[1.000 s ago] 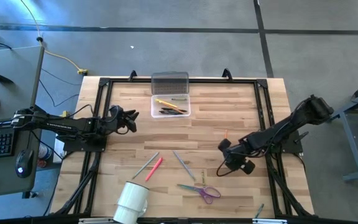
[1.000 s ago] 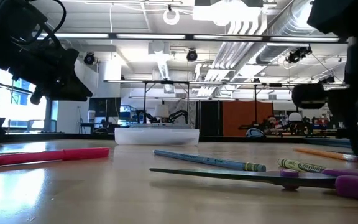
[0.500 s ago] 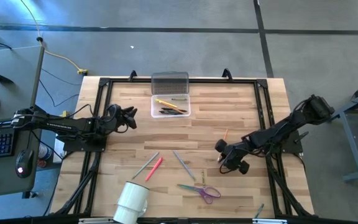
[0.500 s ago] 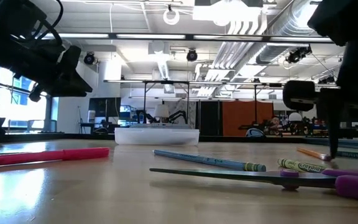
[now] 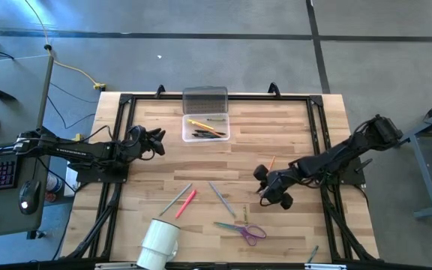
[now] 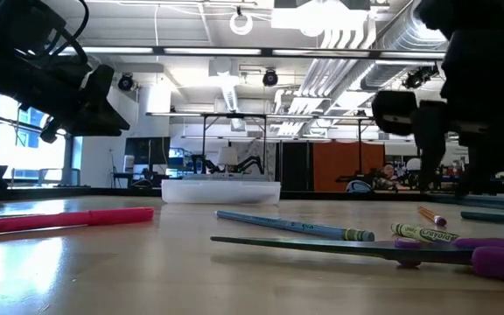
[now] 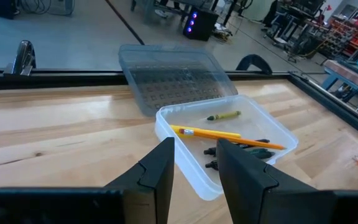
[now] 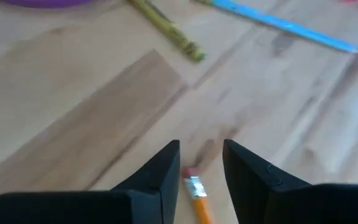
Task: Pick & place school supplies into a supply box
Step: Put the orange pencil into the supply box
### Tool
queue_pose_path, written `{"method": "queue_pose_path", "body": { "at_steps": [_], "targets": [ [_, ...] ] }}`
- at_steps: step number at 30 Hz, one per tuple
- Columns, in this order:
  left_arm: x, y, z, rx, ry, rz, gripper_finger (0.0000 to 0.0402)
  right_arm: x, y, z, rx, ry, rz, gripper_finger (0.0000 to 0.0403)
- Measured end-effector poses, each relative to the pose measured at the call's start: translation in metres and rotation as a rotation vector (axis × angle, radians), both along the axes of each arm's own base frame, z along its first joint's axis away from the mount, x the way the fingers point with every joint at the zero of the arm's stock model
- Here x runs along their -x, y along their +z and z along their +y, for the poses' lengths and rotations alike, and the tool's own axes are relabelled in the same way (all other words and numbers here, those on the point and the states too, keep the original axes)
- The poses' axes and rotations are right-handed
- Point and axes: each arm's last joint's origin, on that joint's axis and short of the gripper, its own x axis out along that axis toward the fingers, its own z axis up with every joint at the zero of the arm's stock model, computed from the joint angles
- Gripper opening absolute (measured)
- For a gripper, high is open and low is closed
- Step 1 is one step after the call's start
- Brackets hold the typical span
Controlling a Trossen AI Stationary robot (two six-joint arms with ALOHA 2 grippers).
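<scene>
the left gripper [image 5: 156, 141] waits at centre left of the high view, fingers [image 7: 157, 171] parted with nothing between them, aimed at the supply box [image 5: 205, 126] so it stays clear of the work area. the box sits at upper centre, lid [image 5: 205, 99] folded back for open access; a yellow pencil [image 7: 207, 132] and dark pens already lie inside. loose supplies lie at lower centre: pink pen [image 5: 186, 202], blue pencil [image 5: 220, 198], scissors [image 5: 244, 230]. the right gripper [image 5: 265, 182], right of centre, hangs low with fingers apart and empty, straddling the orange pencil [image 8: 197, 195], judged to be lining up for a grasp.
</scene>
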Motion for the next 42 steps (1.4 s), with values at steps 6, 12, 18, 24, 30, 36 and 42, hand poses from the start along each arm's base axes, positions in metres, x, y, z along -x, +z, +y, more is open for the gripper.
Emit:
{"method": "queue_pose_path", "body": {
  "at_steps": [6,12,18,24,30,36,42],
  "targets": [
    [0.000,0.000,0.000,-0.001,-0.001,0.005,0.0156,0.007,-0.014,-0.015,-0.040,-0.011,-0.019,0.0107],
    [0.000,0.000,0.000,-0.001,0.000,0.005,0.0156,0.012,-0.027,-0.035,-0.048,-0.038,0.003,0.0107],
    [0.000,-0.001,0.000,-0.001,-0.001,0.009,0.0156,0.006,-0.037,-0.041,-0.104,0.024,0.010,0.0107],
    [0.000,-0.001,0.000,-0.001,-0.001,0.008,0.0156,-0.002,-0.054,-0.049,-0.174,0.034,0.019,0.0091],
    [0.000,-0.001,0.000,-0.016,-0.007,0.027,0.0156,-0.008,-0.067,-0.053,-0.237,0.054,0.010,0.0031],
    [0.000,-0.001,0.000,-0.035,-0.015,0.050,0.0156,-0.023,-0.059,-0.055,-0.302,-0.015,-0.095,0.0012],
    [0.000,-0.001,0.000,-0.036,-0.016,0.050,0.0156,-0.076,-0.020,-0.058,-0.217,-0.055,-0.302,0.0003]
  ]
}}
